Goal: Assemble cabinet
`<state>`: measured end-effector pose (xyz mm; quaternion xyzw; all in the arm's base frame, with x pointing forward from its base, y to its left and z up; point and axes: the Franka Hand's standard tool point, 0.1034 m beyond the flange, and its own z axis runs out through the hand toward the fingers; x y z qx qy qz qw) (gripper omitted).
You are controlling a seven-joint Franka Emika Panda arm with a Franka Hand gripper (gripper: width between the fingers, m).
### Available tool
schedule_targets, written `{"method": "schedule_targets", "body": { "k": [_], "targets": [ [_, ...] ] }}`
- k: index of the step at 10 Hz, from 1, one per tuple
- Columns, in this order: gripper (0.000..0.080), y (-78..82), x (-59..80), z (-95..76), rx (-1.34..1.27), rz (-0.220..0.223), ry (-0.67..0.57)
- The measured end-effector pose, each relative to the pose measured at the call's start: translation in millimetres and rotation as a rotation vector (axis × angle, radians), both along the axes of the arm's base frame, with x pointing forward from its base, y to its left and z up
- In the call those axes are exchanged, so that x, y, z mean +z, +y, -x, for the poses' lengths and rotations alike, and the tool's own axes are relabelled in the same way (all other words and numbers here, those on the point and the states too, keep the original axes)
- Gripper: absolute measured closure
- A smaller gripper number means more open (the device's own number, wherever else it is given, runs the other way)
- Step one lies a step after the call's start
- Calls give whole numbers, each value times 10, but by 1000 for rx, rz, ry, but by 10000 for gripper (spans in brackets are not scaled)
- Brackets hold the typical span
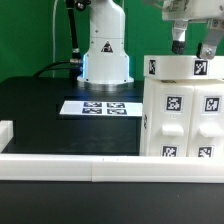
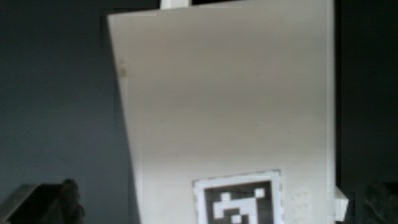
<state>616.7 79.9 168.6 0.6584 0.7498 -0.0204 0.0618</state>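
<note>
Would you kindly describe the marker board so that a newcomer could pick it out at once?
Start at the arm's white base at the back of the black table. Just in front of it lies the marker board. Unlike the tall white cabinet on the exterior view's right, it lies thin and flat, showing four square tags.

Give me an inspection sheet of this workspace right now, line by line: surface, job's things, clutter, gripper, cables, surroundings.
Surface: black table, bordered by a low white rail in front.
Job's things: white tagged cabinet stands at the exterior view's right; a smaller tagged panel sits on top.
Clutter: nothing seen.
Gripper: gripper open, hanging just above the cabinet, holding nothing.
Cables: a dark cable runs beside the robot base.
Surroundings: marker board lies flat before the base.
</note>
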Motion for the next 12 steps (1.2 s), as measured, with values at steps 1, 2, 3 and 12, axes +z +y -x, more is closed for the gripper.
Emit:
{"method": "schedule_targets", "body": {
  "k": [1, 2, 3, 12],
  "targets": [
    [2, 0, -35, 10, -14, 1, 4],
    [2, -6, -71, 20, -20, 2, 9],
    [2, -14, -90, 26, -27, 3, 11],
    [242, -47, -95, 28, -363, -13, -26]
  ]
}}
